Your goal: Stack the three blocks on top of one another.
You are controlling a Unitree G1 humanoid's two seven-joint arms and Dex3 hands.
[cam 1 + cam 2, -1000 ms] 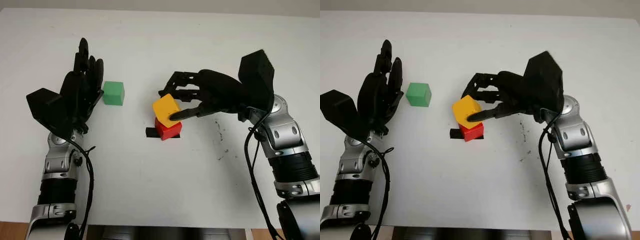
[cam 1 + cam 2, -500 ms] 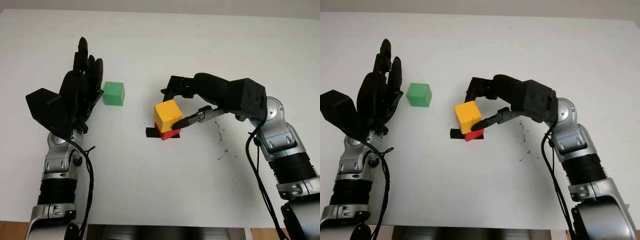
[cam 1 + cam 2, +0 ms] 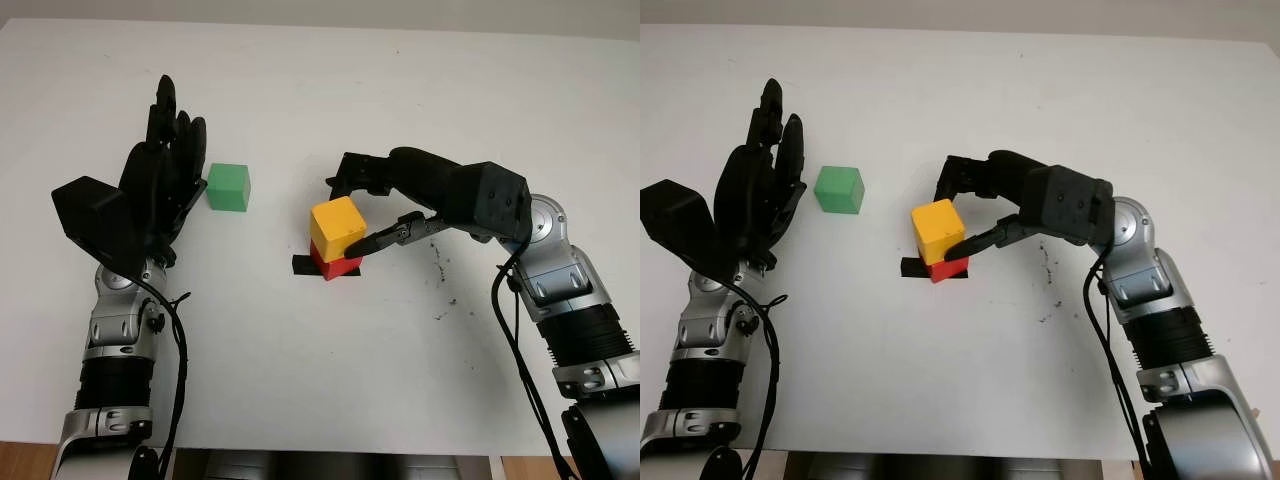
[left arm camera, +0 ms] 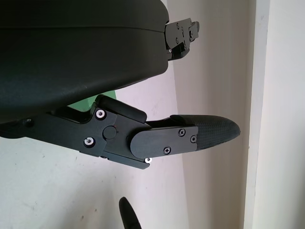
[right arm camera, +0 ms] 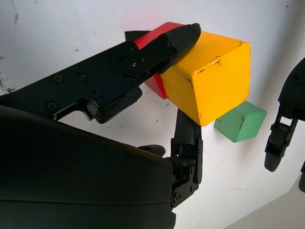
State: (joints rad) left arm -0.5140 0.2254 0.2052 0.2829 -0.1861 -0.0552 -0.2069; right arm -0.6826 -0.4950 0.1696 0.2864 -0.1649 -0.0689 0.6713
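We note yellow block (image 3: 337,222) sits on red block (image 3: 336,262), mid-table. R hand (image 3: 372,205) brackets yellow, thumb touching; whether it grips, we cannot tell. Green block (image 3: 228,187) lies just beside open L hand (image 3: 160,190), well apart from R, so L is nearer.

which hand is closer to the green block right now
Left. The left hand is open just beside the green block, on its left. The right hand is farther off, at the yellow block atop the red block.
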